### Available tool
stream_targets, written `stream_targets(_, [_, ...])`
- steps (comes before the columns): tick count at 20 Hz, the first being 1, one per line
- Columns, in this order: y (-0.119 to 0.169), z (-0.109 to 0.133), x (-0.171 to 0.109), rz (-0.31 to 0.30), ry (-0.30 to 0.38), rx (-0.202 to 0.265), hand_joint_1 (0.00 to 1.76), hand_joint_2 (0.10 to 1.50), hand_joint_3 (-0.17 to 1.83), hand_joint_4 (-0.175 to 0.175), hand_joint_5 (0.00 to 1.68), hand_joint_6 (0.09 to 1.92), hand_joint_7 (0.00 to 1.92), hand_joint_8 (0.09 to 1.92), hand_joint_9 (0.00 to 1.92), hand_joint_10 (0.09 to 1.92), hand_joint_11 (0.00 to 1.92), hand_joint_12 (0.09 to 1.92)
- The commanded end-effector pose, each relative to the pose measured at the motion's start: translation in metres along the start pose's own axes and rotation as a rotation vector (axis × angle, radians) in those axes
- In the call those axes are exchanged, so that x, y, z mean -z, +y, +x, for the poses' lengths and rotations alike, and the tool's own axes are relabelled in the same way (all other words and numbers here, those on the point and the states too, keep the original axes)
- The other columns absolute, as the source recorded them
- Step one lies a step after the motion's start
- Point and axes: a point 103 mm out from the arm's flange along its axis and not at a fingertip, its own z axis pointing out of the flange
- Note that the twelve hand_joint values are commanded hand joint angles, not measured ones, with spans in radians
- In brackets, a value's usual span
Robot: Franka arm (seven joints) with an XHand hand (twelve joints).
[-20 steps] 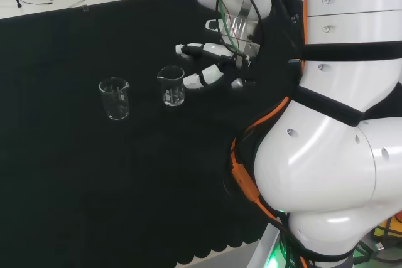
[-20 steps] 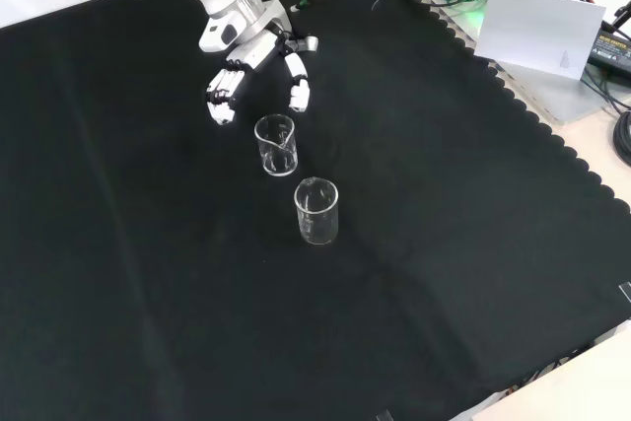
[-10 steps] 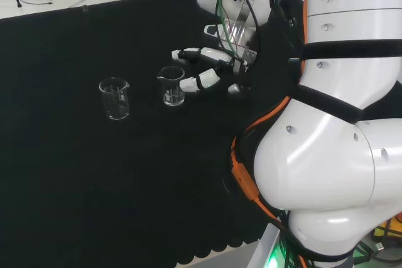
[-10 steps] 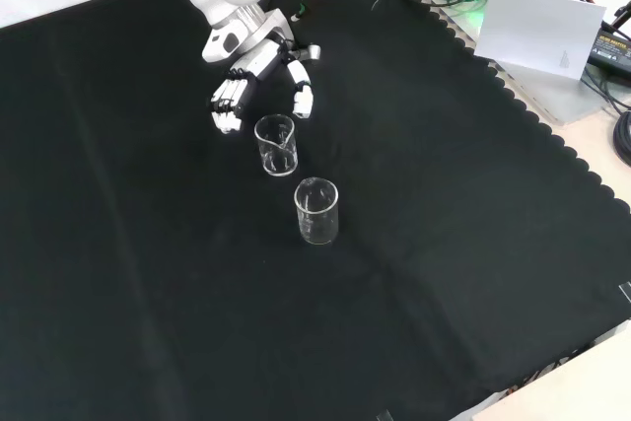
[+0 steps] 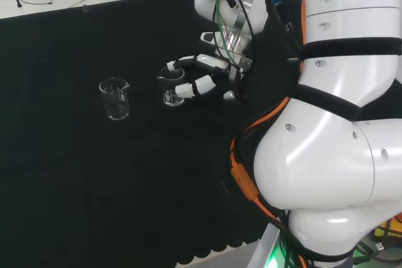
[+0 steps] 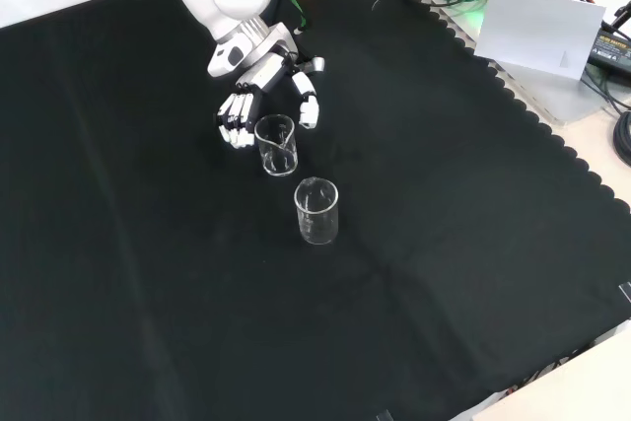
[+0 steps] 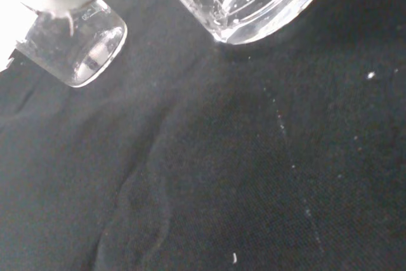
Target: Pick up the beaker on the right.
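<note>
**Hand spread around the near beaker**

The hand [image 6: 258,96] sits low over the black cloth [image 6: 444,244], fingers [image 5: 188,89] and thumb apart and lightly bent on either side of a clear glass beaker [image 6: 275,145]. The beaker stands upright between them, just beyond the palm; contact cannot be told. A second beaker [image 6: 316,210] stands upright farther out from the fingertips, apart from the first.
</note>
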Motion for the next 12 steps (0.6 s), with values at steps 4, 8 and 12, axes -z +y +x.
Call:
stream_targets(4, [0.0088, 0.0033, -0.0078, -0.042, 0.047, 0.013, 0.73, 0.52, 0.57, -0.013, 0.39, 0.09, 0.29, 0.52, 0.35, 0.57, 0.00, 1.07])
stream_targets(8, [0.0127, 0.0055, -0.0106, -0.048, 0.065, 0.020, 0.74, 0.52, 0.57, -0.013, 0.37, 0.09, 0.29, 0.52, 0.35, 0.57, 0.00, 1.07])
stream_targets(12, [0.0171, 0.0075, -0.0168, -0.053, 0.081, 0.026, 0.75, 0.52, 0.56, -0.013, 0.38, 0.09, 0.29, 0.51, 0.35, 0.57, 0.00, 1.07])
